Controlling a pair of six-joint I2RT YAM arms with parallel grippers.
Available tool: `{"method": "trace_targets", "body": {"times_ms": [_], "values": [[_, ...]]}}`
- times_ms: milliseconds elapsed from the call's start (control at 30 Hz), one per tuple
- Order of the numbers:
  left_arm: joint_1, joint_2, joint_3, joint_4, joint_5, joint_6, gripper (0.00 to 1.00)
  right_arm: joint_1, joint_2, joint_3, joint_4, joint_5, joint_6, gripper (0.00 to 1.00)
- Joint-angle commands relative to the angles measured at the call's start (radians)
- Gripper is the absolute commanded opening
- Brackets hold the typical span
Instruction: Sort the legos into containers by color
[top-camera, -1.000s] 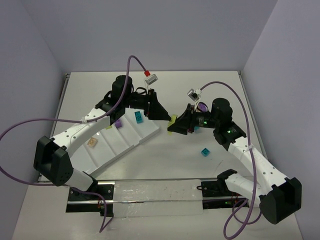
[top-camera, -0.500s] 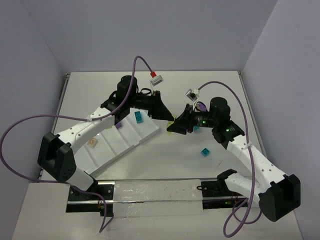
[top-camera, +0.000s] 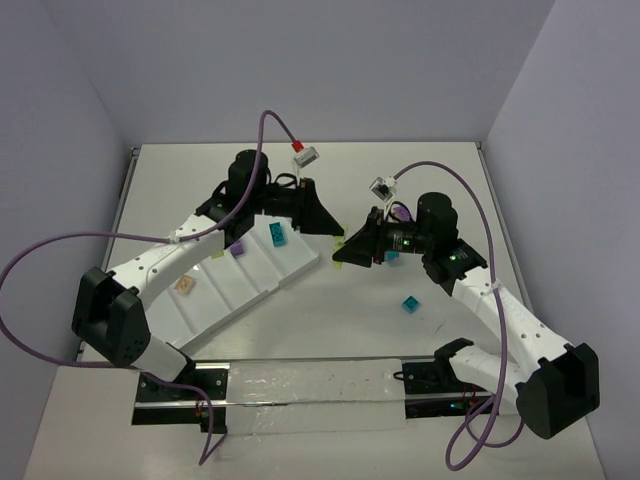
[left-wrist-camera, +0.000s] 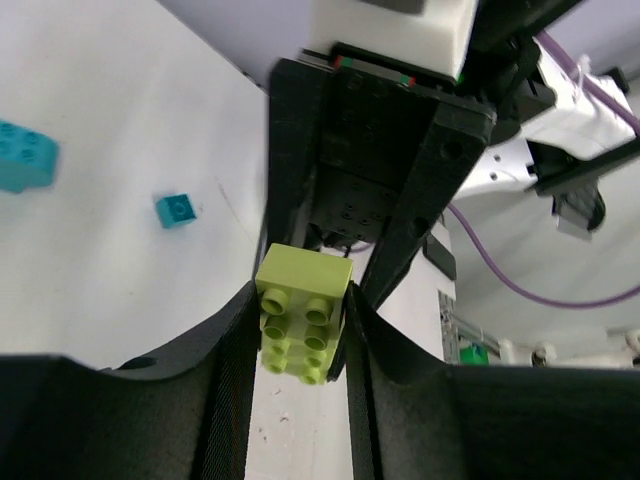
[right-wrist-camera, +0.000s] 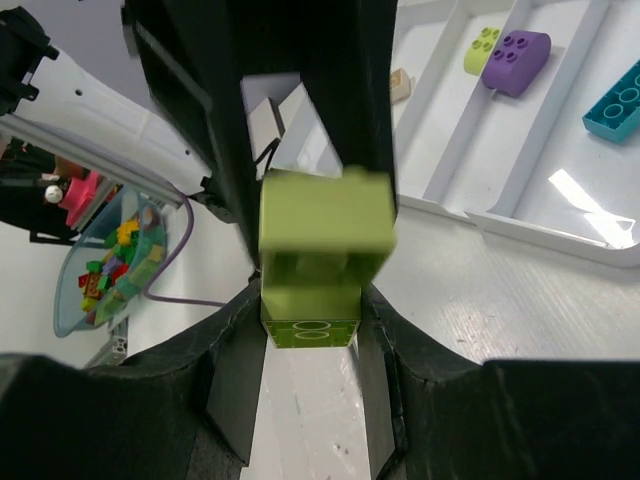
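Between my two sets of jaws, over the middle of the desk, hangs a lime-green lego (left-wrist-camera: 303, 325). My left jaws are clamped on one end and my right jaws on the other, tip to tip. I judge this a hand-over, or two stuck bricks to be parted; I cannot tell which. Best to hold the left clamp firm and draw the right straight back, without twisting. The piece is glossy, studded and small. The white tray (top-camera: 250, 290) lies just beside it, toward the desk's left edge.
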Motion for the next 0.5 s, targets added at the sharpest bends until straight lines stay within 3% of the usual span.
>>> {"method": "trace_targets", "body": {"times_ms": [0, 167, 233, 367, 467], "values": [[0.115, -0.111, -0.021, 0.038, -0.134, -0.052, 0.0, 0.01, 0.008, 0.051, -0.047, 0.035, -0.043, 0.0], [0.205, -0.204, -0.053, -0.037, -0.254, -0.049, 0.0, 0.01, -0.01, 0.035, -0.044, 0.1, -0.038, 0.0], [0.234, -0.241, -0.057, -0.137, -0.316, -0.031, 0.0, 0.01, -0.008, 0.04, -0.06, 0.131, -0.042, 0.0], [0.25, -0.312, -0.091, -0.362, -0.626, 0.001, 0.0, 0.009, -0.006, 0.066, -0.123, 0.248, -0.055, 0.0], [0.251, -0.321, -0.163, -0.564, -0.94, -0.07, 0.0, 0.01, -0.003, 0.075, -0.158, 0.306, -0.057, 0.0]]}}
